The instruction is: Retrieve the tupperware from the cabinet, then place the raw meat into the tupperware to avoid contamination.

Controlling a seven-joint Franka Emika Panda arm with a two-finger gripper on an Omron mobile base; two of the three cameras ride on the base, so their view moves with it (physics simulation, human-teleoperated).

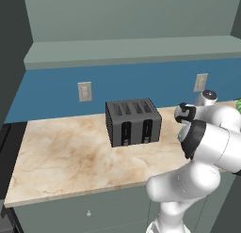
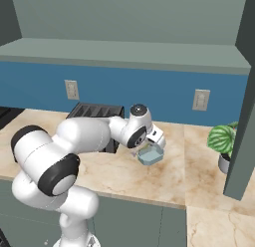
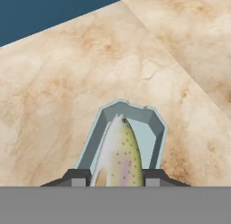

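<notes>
No text, label, brand, number or sign can be read in these pictures. The dark grey toaster (image 1: 133, 121), the two wall outlets (image 1: 84, 91) and the tupperware (image 3: 128, 128) carry no writing that is legible.

fingers (image 3: 116, 177) clamp raw meat (image 3: 118, 153) | fish over tupperware (image 3: 153, 121) | tupperware on marble counter (image 3: 63, 83)
</notes>
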